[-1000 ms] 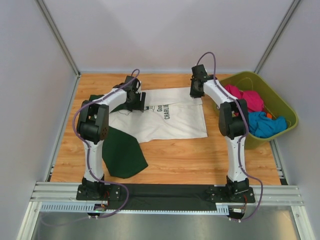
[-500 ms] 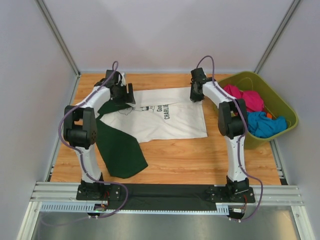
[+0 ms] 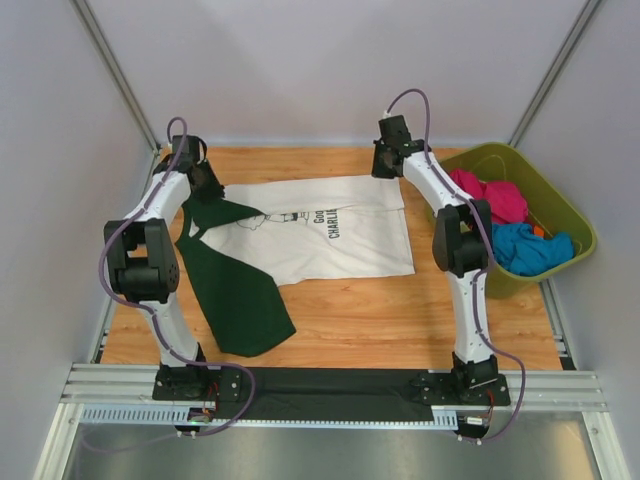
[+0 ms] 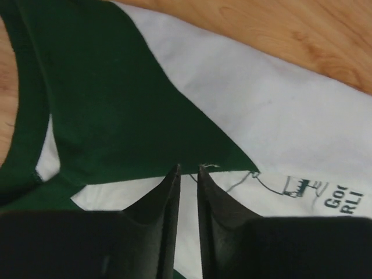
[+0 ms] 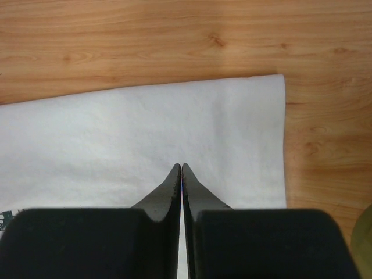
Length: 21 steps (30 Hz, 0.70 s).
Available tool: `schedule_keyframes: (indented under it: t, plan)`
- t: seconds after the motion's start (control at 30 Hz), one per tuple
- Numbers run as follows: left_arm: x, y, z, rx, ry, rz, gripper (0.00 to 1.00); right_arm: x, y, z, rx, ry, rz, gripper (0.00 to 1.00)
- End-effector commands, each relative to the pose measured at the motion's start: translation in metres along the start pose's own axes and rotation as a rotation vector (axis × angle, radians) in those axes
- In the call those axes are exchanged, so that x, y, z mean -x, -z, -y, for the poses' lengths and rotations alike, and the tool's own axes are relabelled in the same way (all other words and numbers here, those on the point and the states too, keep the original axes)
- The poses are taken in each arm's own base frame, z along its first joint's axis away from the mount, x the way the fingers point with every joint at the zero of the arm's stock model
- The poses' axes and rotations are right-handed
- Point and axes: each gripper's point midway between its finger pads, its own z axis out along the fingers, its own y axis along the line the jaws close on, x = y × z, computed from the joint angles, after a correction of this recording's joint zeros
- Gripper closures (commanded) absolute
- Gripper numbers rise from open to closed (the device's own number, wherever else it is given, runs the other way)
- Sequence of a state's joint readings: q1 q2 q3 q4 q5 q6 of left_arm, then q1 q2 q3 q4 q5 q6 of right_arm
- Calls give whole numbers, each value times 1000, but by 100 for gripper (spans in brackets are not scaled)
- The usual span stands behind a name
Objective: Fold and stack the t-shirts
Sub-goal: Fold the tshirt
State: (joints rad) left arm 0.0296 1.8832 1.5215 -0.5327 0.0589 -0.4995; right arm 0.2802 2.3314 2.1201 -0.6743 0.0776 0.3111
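A white t-shirt with dark print lies with its far side folded over in the middle of the table. Its dark green sleeves lie at its left, with one green flap over the white shirt's left end. My left gripper hovers at that flap's edge. Its jaws stand a narrow gap apart with only the white cloth showing between them. My right gripper is shut, its tips over the white shirt near its far right corner. No cloth shows pinched.
An olive green bin stands at the right edge, holding a pink cloth and a blue cloth. Grey walls close in the table on three sides. A metal rail carries both arm bases at the front.
My left arm swung left from the white shirt's middle to its left end, and its jaws closed to a narrow gap. My right gripper crept toward the far edge.
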Motion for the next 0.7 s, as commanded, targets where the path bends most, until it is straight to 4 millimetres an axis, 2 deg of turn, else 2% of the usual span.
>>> schedule_keyframes:
  t: [0.0, 0.17, 0.33, 0.67]
  plan:
    - [5, -15, -30, 88, 122, 15, 78, -16, -20, 2, -15, -9, -44, 98]
    - [8, -44, -54, 196, 116, -5, 89, -36, -33, 8, -34, -21, -103, 99]
    - [-1, -71, -71, 247, 134, -67, 92, -53, -42, 14, -57, -17, -148, 99]
    - [15, -88, -115, 302, 238, -113, 94, -74, -48, 22, -103, -52, -212, 100]
